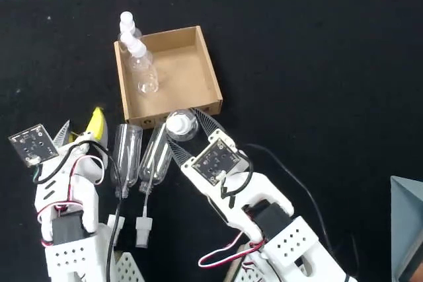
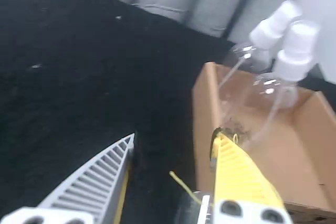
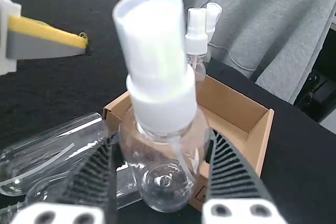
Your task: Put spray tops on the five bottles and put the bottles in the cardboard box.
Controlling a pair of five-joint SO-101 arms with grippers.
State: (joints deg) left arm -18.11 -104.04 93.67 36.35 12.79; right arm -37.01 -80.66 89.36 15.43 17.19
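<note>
My right gripper (image 1: 182,129) is shut on a clear bottle (image 3: 160,145) with a white spray top (image 3: 155,61), held upright just in front of the cardboard box (image 1: 210,74). Two capped bottles (image 1: 135,47) stand in the box's left side, also seen as capped bottles (image 2: 278,51) from the left wrist. Two clear bottles (image 1: 140,155) lie side by side on the cloth in front of the box, with white spray tops (image 1: 143,231) at their near ends. My left gripper (image 1: 79,130) is open with nothing in it, left of the lying bottles; its yellow finger (image 2: 236,177) is near the box wall (image 2: 205,114).
Black cloth covers the table (image 1: 317,64). A grey object (image 1: 406,222) sits at the right edge. A person in grey clothing (image 3: 273,19) sits behind the table's far edge.
</note>
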